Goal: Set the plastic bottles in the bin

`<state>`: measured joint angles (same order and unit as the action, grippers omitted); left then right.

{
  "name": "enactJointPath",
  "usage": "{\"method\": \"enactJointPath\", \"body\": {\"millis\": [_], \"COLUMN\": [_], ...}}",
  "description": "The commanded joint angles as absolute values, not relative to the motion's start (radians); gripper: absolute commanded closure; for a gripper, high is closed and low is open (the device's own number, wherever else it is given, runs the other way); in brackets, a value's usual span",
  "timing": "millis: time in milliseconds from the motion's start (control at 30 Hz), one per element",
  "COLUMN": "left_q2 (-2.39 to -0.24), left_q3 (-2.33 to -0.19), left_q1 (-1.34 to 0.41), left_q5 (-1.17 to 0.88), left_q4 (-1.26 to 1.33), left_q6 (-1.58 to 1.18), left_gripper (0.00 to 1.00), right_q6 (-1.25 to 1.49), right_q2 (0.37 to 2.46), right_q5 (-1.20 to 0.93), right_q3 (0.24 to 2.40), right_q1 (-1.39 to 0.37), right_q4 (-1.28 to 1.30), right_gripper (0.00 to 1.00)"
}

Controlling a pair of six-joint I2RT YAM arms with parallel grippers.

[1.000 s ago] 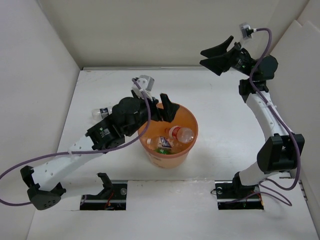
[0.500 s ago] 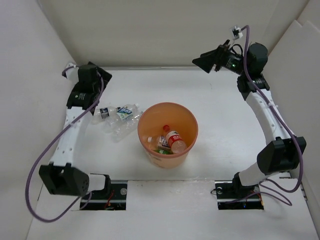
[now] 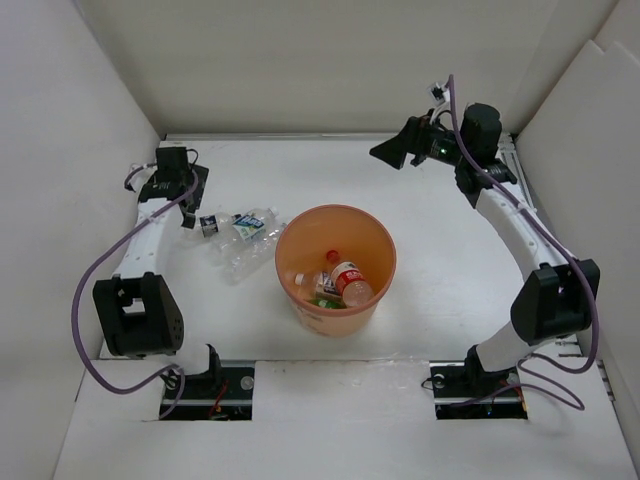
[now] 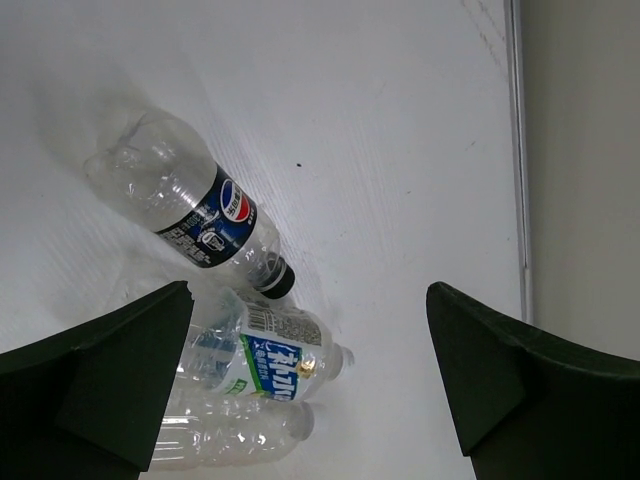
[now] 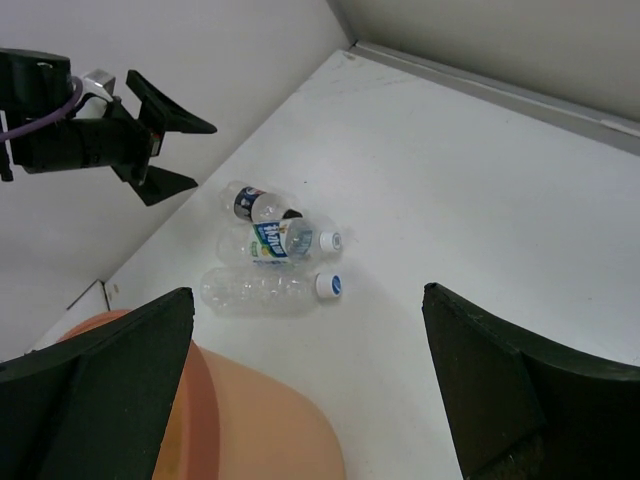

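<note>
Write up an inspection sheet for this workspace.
Surface: white table, no spills seen.
Job's things: orange bin upright at centre, holding at least a red-labelled bottle and a green bottle; dark-labelled bottle, green-and-white-labelled bottle and unlabelled clear bottle lying left of it.
Clutter: nothing seen.
Grippers: left gripper open over those three bottles; right gripper open, raised at far right; both empty.
Cables: purple cables run along both arms, off the bottles.
Surroundings: plain white walls on three sides.
</note>
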<state>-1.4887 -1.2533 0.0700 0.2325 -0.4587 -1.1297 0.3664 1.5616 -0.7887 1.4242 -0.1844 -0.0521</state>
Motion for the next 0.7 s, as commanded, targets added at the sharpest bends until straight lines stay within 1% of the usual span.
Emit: {"method": "enactJointPath", "body": {"millis": [0, 367, 633, 667], "left_q2": [-1.522, -1.655, -1.762, -1.787], "left_q3": [-1.218, -1.172, -1.152, -1.152], "left_q1": [0.072, 0.081, 0.144, 0.144], "left_q5": [0.220, 0.252, 0.249, 0.238], "left_q4": [-0.431, -0.382, -0.315, -0.314], "left_q6": [-1.195, -1.235, -1.226, -1.226], "left_gripper": [0.00, 0.00, 0.00, 0.02], "right_q6": [0.330, 0.330, 0.330, 0.330], "right_q2": [1.577, 1.606, 1.617, 1.617], "right_q5": [-0.793, -0.833, -0.844, -0.844], "right_q3": [1.422, 1.431, 1.431, 1.422], "right_q1": [-0.198, -0.209, -0.209, -0.209], "right_q4": [-0.071, -0.084, -0.104, -0.104], "right_gripper": [0.00, 0.00, 0.00, 0.00]}}
